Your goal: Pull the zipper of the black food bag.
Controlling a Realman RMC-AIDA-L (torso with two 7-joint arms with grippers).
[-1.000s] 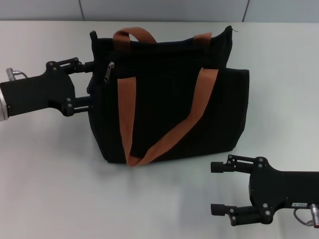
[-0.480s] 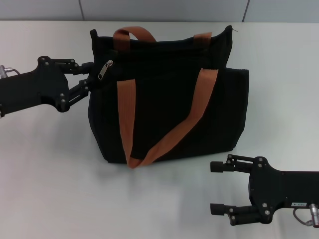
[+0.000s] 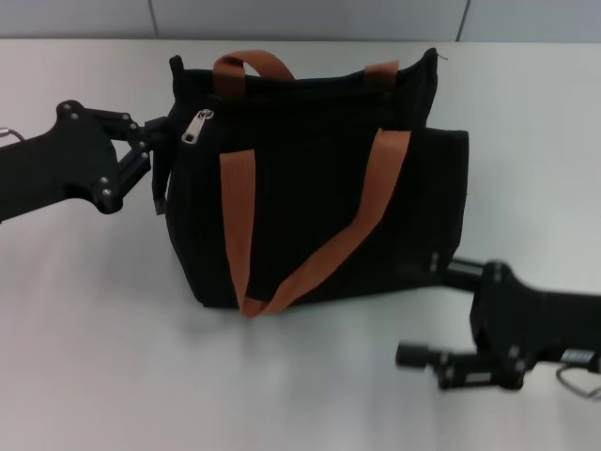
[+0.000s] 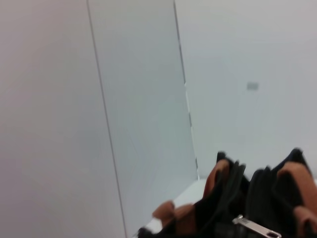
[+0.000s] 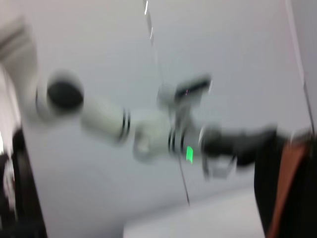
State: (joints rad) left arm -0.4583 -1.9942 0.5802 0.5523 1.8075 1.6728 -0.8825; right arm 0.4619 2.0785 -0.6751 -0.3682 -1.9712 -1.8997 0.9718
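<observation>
The black food bag [image 3: 319,197] stands upright in the middle of the table, with orange-brown handles [image 3: 246,66]. The silver zipper pull [image 3: 196,126] lies at the bag's top left end; it also shows in the left wrist view [image 4: 257,227]. My left gripper [image 3: 153,146] is at the bag's left end, just left of the pull, shut on a fold of the bag's end fabric drawn outward. My right gripper [image 3: 427,310] is open at the bag's lower right corner, its upper finger [image 3: 455,270] against the bag. The right wrist view shows the bag's edge [image 5: 292,193], blurred.
The bag stands on a white table [image 3: 103,338]. A wall with panel seams [image 3: 310,19] runs along the table's far edge. In the right wrist view my left arm's white links [image 5: 148,134] show beyond the bag.
My left gripper has closed on the bag's left end and drawn back to the left, tilting. My right gripper has risen and moved up to the bag's lower right corner.
</observation>
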